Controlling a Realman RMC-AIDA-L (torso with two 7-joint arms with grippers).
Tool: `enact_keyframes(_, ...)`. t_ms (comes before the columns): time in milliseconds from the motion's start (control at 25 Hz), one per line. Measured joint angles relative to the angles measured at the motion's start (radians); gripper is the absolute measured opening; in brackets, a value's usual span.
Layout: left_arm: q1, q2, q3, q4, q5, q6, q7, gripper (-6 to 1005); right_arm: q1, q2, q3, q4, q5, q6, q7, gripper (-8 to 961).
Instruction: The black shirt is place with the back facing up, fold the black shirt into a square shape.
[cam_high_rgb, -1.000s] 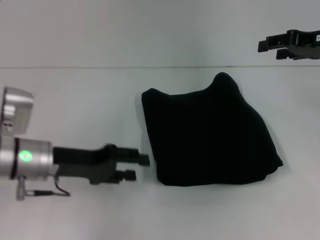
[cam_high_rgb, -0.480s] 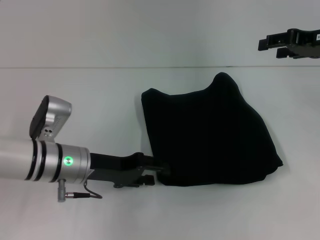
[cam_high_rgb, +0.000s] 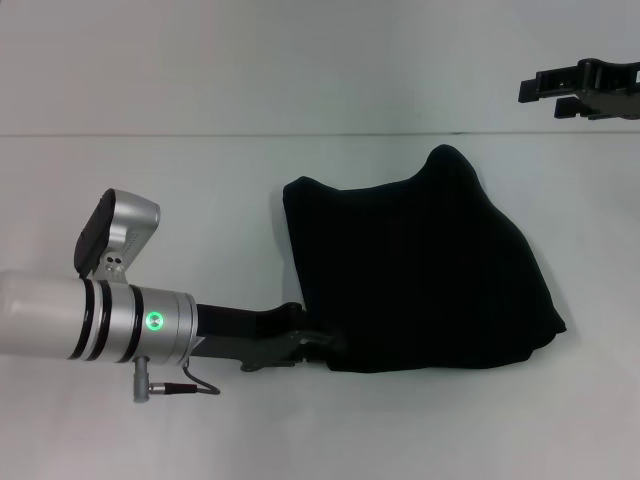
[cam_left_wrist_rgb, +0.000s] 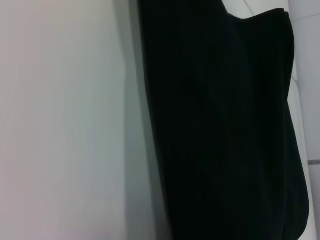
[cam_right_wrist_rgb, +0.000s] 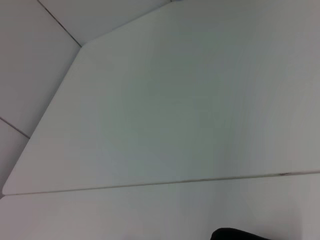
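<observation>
- While the black shirt (cam_high_rgb: 420, 270) lies mid-table in a bunched, partly folded heap, it is plain matte cloth, soft-edged, with one peak toward 12 o'clock.
- No containers seen.
- Left gripper (cam_high_rgb: 325, 345) sits at the shirt's 7 o'clock corner, touching its edge; jaws partly open; cannot tell whether they are moving.
- Right gripper (cam_high_rgb: 545, 90) hangs at 2 o'clock, well apart from the cloth, jaws fairly wide open, holding nothing.
- Table (cam_high_rgb: 180, 200): smooth, white, bare-looking surface.
</observation>
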Motion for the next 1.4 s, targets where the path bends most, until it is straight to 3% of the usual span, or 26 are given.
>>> enact_keyframes(240,0.007,0.000,-0.005,0.003,0.000,0.006,0.002,443,0.000,0.000,0.001,0.000,0.000,-0.002,0.000,716)
enact_keyframes(360,0.007,-0.002,-0.006,0.004,-0.001,0.011,0.010,208,0.000,0.001,0.001,0.000,0.000,-0.002,0.000,716)
enact_keyframes(560,0.003,-0.002,-0.006,-0.001,-0.002,0.012,0.016,23,0.000,0.001,0.001,0.000,0.000,-0.002,0.000,716)
enact_keyframes(800,0.018,0.002,-0.009,0.014,-0.004,0.076,0.050,23,-0.003,0.001,0.001,0.002,0.000,-0.003,0.001,717)
enact_keyframes(1080,0.104,0.030,-0.051,0.084,-0.004,0.172,0.051,24,-0.013,0.000,0.001,0.002,0.002,-0.012,0.002,717)
enact_keyframes(1400,0.109,0.049,-0.080,0.093,0.022,0.230,0.061,23,-0.019,0.000,0.018,0.002,0.035,-0.041,-0.050,717)
